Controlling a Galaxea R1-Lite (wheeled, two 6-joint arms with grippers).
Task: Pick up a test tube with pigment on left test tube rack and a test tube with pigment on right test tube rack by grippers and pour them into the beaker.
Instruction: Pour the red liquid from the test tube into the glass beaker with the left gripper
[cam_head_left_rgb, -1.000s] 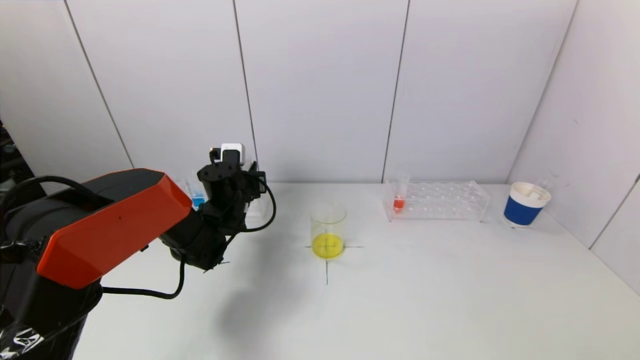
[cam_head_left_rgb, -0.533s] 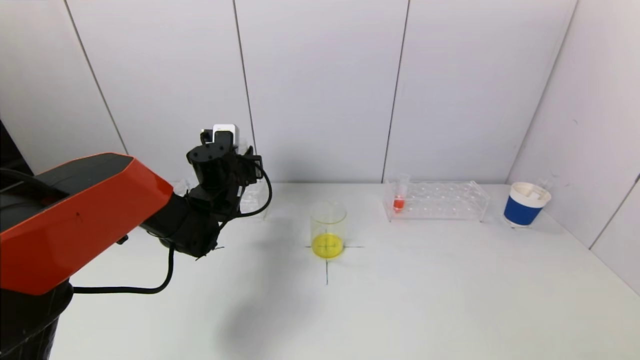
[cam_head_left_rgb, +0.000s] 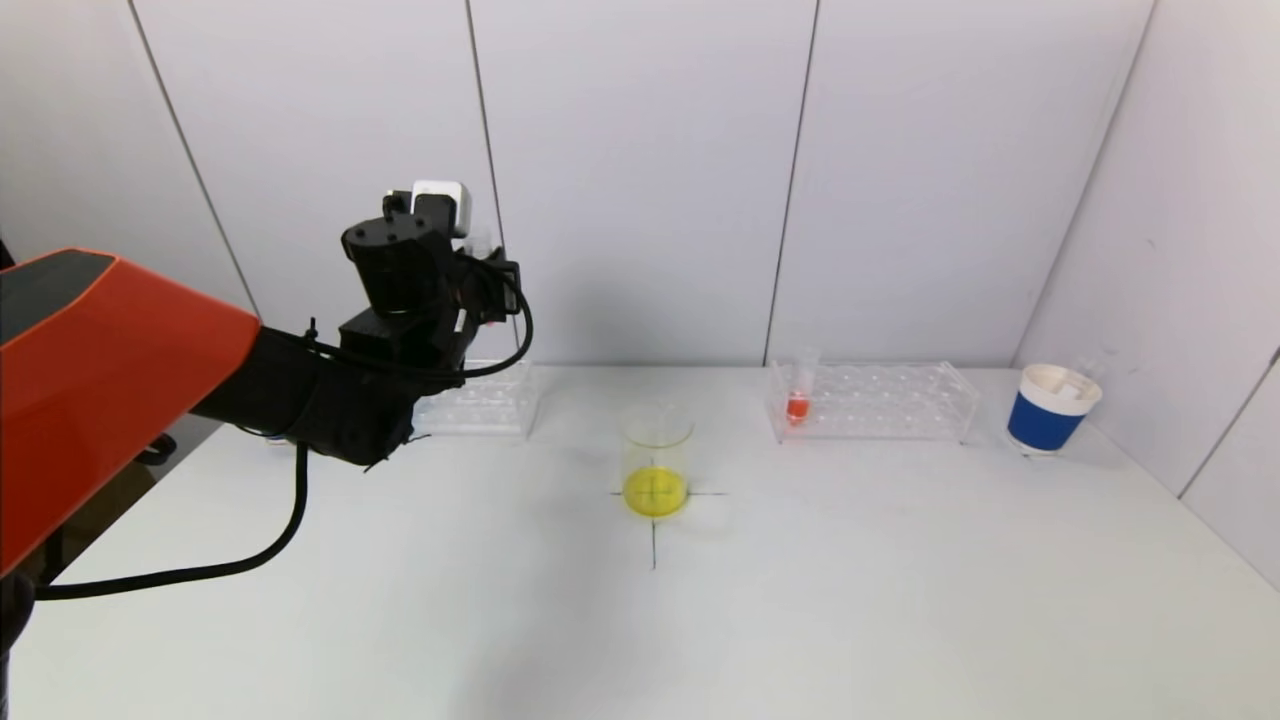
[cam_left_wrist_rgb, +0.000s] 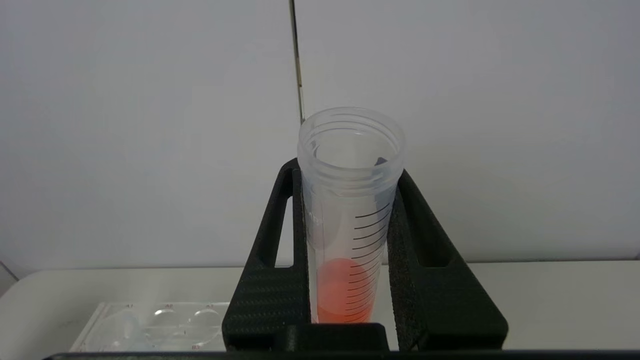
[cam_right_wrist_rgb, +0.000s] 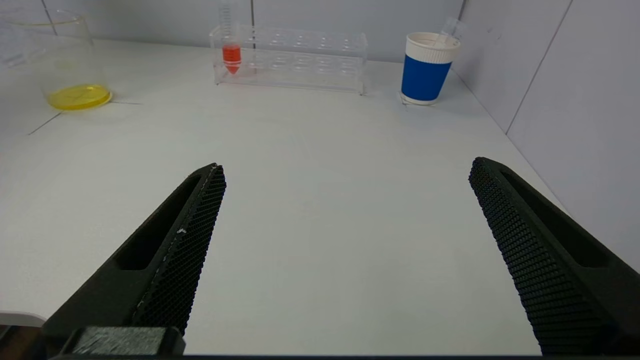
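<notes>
My left gripper (cam_left_wrist_rgb: 347, 170) is shut on a clear graduated test tube (cam_left_wrist_rgb: 350, 240) with pigment at its bottom, held upright. In the head view this gripper (cam_head_left_rgb: 470, 265) hangs well above the left test tube rack (cam_head_left_rgb: 485, 405), a clear plastic one at the back left. The glass beaker (cam_head_left_rgb: 656, 460) with yellow liquid stands on a cross mark at mid-table. A test tube with red pigment (cam_head_left_rgb: 798, 395) stands at the left end of the right test tube rack (cam_head_left_rgb: 890, 402). My right gripper (cam_right_wrist_rgb: 345, 167) is open and empty, well above the near right table, out of the head view.
A blue and white paper cup (cam_head_left_rgb: 1050, 410) holding a used tube stands right of the right rack, close to the side wall. White wall panels close off the back and the right. The left arm's orange link and cable fill the near left.
My left gripper has risen with the tube, lifting it up out of the left rack and a little to the left. The rack now shows uncovered below it.
</notes>
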